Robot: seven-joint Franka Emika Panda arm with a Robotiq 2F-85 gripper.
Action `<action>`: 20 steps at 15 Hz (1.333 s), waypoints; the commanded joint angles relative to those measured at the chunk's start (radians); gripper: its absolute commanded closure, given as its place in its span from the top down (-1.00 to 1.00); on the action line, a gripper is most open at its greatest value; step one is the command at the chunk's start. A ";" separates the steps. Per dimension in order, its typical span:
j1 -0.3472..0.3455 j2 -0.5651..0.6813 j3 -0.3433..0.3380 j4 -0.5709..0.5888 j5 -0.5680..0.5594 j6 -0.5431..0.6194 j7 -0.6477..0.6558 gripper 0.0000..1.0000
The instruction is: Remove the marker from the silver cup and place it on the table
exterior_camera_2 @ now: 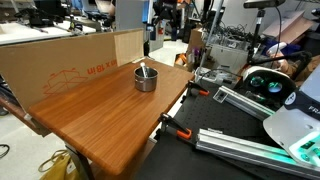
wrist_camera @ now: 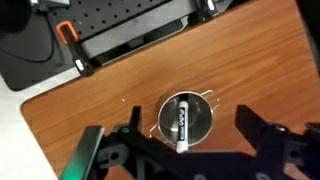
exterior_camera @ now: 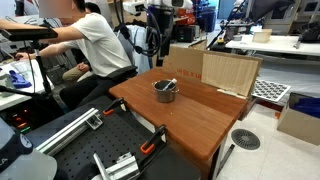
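The silver cup (exterior_camera: 165, 91) (exterior_camera_2: 146, 79) stands near the middle of the reddish-brown table (exterior_camera: 195, 115) (exterior_camera_2: 95, 115). The marker (wrist_camera: 181, 122) lies slanted inside the cup (wrist_camera: 187, 117), white with a black label, one end poking over the rim. It shows as a thin stick in both exterior views (exterior_camera: 170, 84) (exterior_camera_2: 142, 70). My gripper (wrist_camera: 190, 132) hangs well above the cup, open and empty, with its fingers spread to either side of the cup in the wrist view. It is high over the cup in both exterior views (exterior_camera: 153, 43) (exterior_camera_2: 153, 42).
A pale plywood board (exterior_camera: 228, 72) and a cardboard box (exterior_camera_2: 70, 62) stand along the table's edges. A seated person (exterior_camera: 98, 42) is beside the table. A black perforated plate (wrist_camera: 130, 22) with orange-handled clamps (wrist_camera: 68, 36) lies past the table edge.
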 commanded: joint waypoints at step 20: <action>0.080 0.459 -0.059 0.328 0.003 0.031 0.219 1.00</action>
